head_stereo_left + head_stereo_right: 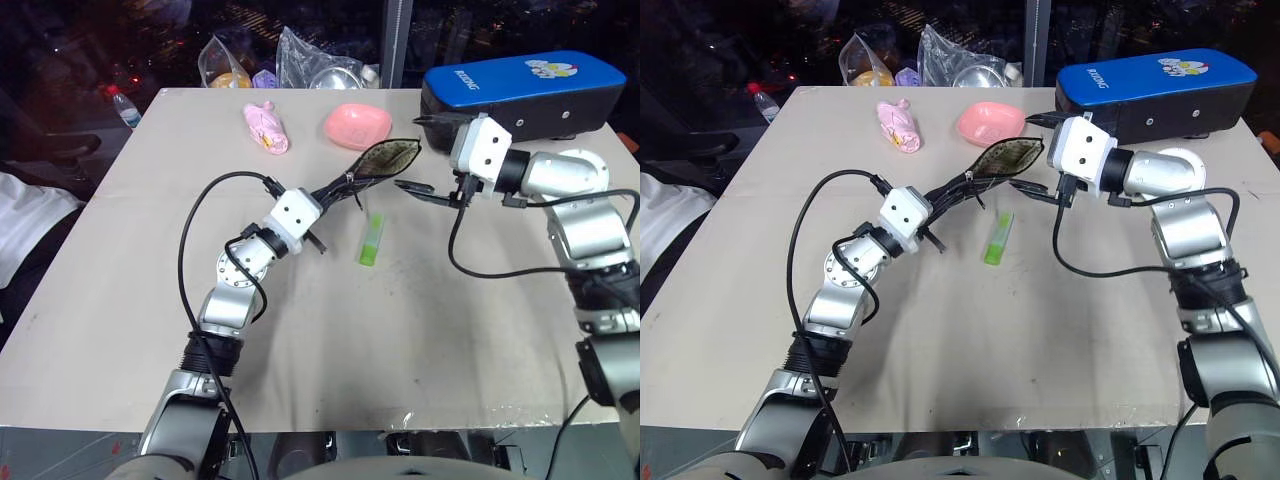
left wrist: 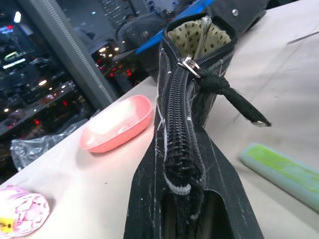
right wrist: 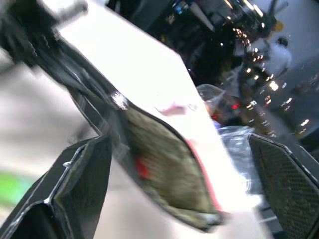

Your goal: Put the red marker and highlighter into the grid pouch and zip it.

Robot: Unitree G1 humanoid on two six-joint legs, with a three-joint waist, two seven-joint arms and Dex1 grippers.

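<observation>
Beige table (image 1: 120, 300) before dark windows holds the highlighter (image 1: 371, 241).

beige table (image 1: 330, 330) with scuffed top, pretty dark room behind it, dark pillar (image 1: 394, 40) at the back, scattered little lights

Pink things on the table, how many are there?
2. The pink oval dish sits near the table's far edge, beside the blue case. The pink wrapped toy lies to its left. Others may hide in the bags behind.
</observation>
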